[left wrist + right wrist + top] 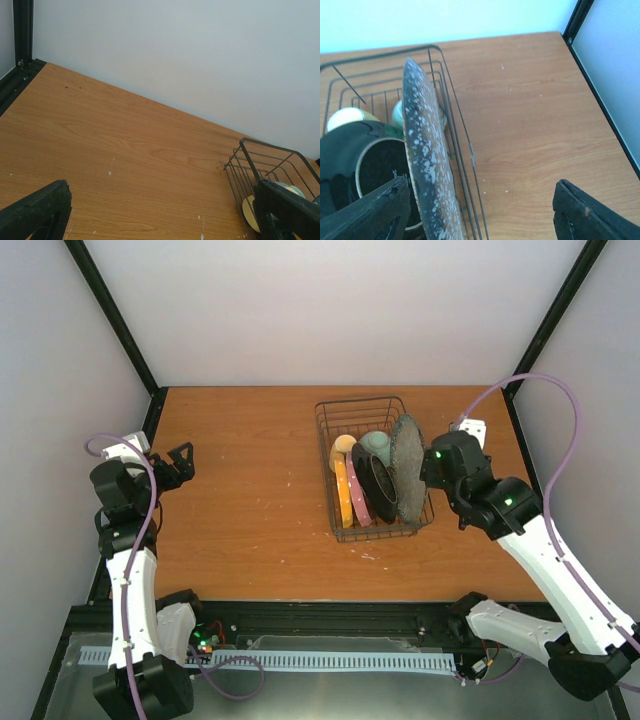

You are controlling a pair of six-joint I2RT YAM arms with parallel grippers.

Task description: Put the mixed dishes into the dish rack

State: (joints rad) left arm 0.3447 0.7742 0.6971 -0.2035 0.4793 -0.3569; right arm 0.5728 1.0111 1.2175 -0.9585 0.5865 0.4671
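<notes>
Evidently the grey plate [422, 150] stands on edge, propped by the rack [471, 152] wires, so right pincer [482, 186] and left pincer [161, 190] both gape, released.

Your dish rack [360, 405] sits on the right half of the bench [250, 490], toward the back. Inside, the stuff stands on edge in a row. The leftmost plate [342, 495] is by the left wall, the second plate [357, 502] just right of it, then a deep dish [380, 485]. The biggest plate [407, 465] is right up by the right wall. The small bowl [376, 445] is tucked behind the deep dish. Your right hand [428, 465] is just outside the rack's right side, next to the biggest plate. Your left hand [180, 462] is way over near the bench's left edge, well apart from it all.
</notes>
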